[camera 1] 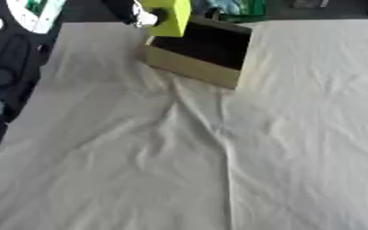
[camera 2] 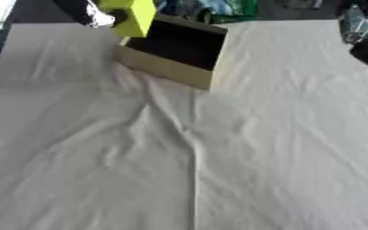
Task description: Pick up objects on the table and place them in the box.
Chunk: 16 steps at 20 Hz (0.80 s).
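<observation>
A table covered in a wrinkled off-white cloth (camera 1: 218, 157) fills nearly the whole view, seen from above by the robot's head camera, with long creases running from the middle of the cloth toward 6 o'clock. At about 12 o'clock, near the far edge of the table, sits an open cardboard box (camera 1: 195, 67), tan on the outside and dark inside, turned at an angle so one corner points toward 5 o'clock. Just above the box's left rim, at about 11 o'clock, a yellow-green block-shaped object (camera 1: 171, 17) is held in the air, tilted, its lower edge over or just at the rim of the box; whether it touches the box cannot be told. A dark hand (camera 1: 144, 17) with a pale patch meets the left side of that block, reaching in from the top left, which makes it the robot's left hand; it appears to be gripping the block, though the fingers themselves are too blurred to make out clearly. Along the left edge, from 9 to 11 o'clock, a black arm section (camera 1: 6, 67) with a white and green panel (camera 1: 34, 11) shows. In the right eye view, a dark and silver shape (camera 2: 360, 31) sits at 2 o'clock; it is likely the robot's right hand, but its fingers cannot be told
</observation>
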### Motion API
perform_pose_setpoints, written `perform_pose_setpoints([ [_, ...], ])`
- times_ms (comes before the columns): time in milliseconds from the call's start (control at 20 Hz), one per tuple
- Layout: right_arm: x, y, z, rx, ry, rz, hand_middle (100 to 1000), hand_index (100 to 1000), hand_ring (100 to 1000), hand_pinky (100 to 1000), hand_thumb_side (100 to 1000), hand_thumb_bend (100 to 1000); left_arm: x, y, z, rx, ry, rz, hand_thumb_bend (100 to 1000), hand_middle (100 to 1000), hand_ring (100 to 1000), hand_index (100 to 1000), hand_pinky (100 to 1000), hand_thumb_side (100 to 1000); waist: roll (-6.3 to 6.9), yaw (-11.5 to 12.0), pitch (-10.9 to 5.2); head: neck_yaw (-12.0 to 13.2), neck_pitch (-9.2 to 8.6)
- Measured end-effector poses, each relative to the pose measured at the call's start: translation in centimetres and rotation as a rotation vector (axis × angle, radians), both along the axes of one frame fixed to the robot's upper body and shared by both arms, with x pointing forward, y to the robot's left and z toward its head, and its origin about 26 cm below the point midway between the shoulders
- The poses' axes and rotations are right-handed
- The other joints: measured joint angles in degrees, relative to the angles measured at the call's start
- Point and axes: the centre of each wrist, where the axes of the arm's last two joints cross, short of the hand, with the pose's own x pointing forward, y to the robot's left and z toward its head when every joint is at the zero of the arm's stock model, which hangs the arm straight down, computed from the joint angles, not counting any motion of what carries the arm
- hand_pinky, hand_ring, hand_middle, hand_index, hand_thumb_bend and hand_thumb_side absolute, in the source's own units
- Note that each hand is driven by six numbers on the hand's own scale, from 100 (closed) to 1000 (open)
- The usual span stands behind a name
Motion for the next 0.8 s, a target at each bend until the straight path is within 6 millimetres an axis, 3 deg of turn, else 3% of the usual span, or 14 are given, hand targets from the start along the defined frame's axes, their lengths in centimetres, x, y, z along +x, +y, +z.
perform_pose_setpoints([
  [800,0.1,0.5,0.6,0.003,-0.017,0.029,691,805,822,728,411,100,3.1,-2.7,-3.6,-0.130,-0.185,0.088,100,294,475,660,665,274,0.20,-1.5,1.41,1.9,-3.54],
])
